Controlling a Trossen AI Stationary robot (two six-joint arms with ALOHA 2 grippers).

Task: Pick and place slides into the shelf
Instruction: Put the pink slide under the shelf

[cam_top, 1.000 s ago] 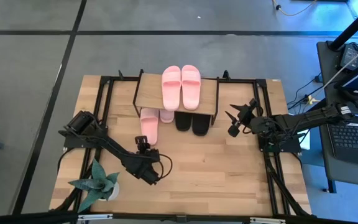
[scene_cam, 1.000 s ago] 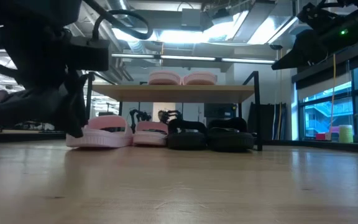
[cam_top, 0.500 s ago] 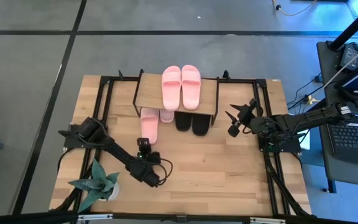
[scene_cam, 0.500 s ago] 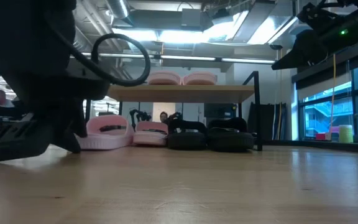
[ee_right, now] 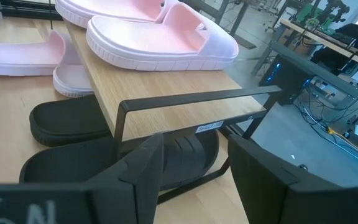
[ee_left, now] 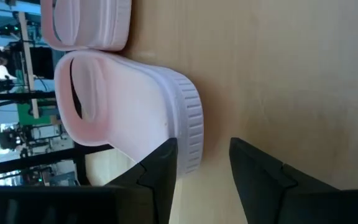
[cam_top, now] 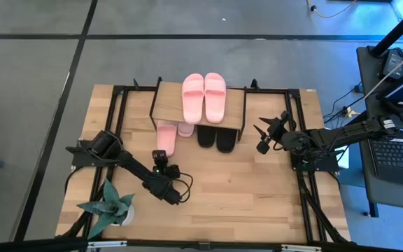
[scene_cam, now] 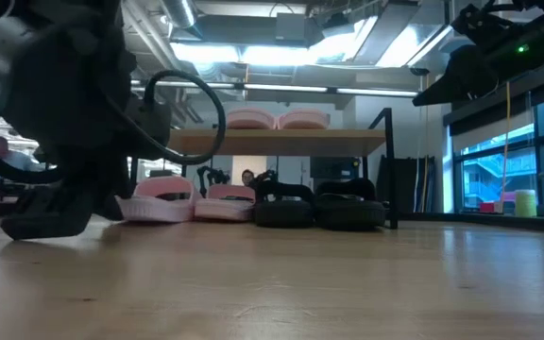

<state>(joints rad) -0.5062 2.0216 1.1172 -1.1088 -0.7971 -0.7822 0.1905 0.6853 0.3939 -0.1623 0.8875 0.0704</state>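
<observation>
left claw [cam_top: 157, 162] at the heel of a pink slide [cam_top: 165, 136]
fingers parted, gripping nothing; that slide lies on the worktop [cam_top: 257, 203], toe under the shelf [cam_top: 166, 105] (beside its mate). right claw [cam_top: 266, 132] hovers apart, fingers parted.

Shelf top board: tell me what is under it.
Under the shelf's top board, the black pair and a pink pair poke out; their toes are covered.
</observation>
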